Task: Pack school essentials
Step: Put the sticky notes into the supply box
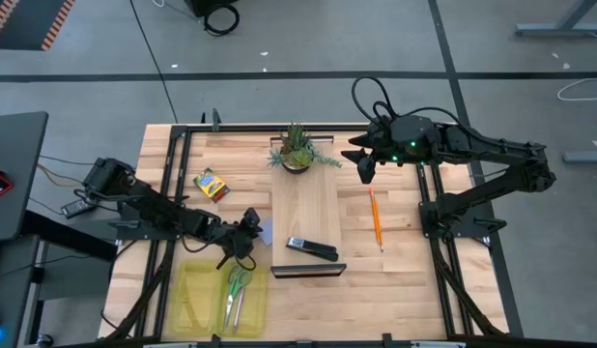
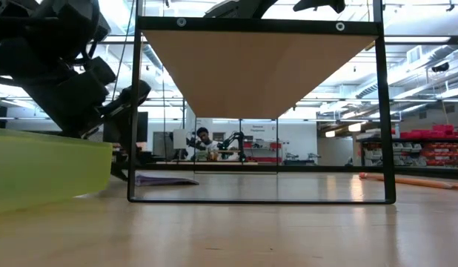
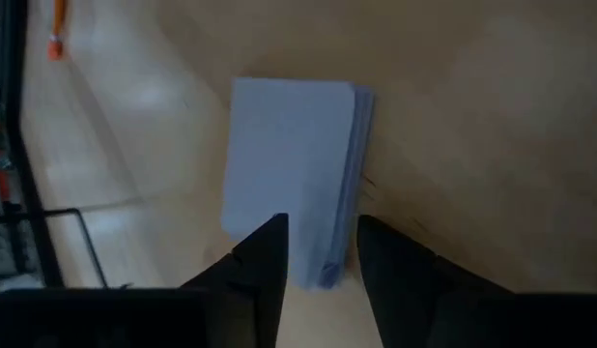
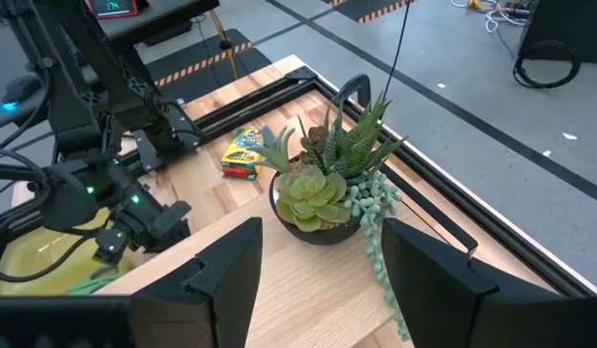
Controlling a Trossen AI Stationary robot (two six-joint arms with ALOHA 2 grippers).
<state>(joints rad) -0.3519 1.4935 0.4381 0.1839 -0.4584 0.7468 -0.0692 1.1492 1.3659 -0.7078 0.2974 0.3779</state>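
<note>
Between the left gripper's (image 3: pixel 321 253) part-open fingers (image 3: pixel 263 266), the note pad's (image 3: pixel 291 174) near edge is straddled, not yet clamped. A level, centred squeeze is advised. Near the plant (image 4: pixel 329 186), the right gripper (image 4: pixel 321 275) is held wide, empty.

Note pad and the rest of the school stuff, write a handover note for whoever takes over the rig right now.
Left claw: fingers astride the edge of the pale blue note pad, lying on the table beside the yellow-green bin; grip unconfirmed.
Right claw: open, empty, hovering by the potted plant.
Done: green-handled scissors in the bin.
Left: note pad, crayon box at the table's far left, orange pencil at the right.
</note>
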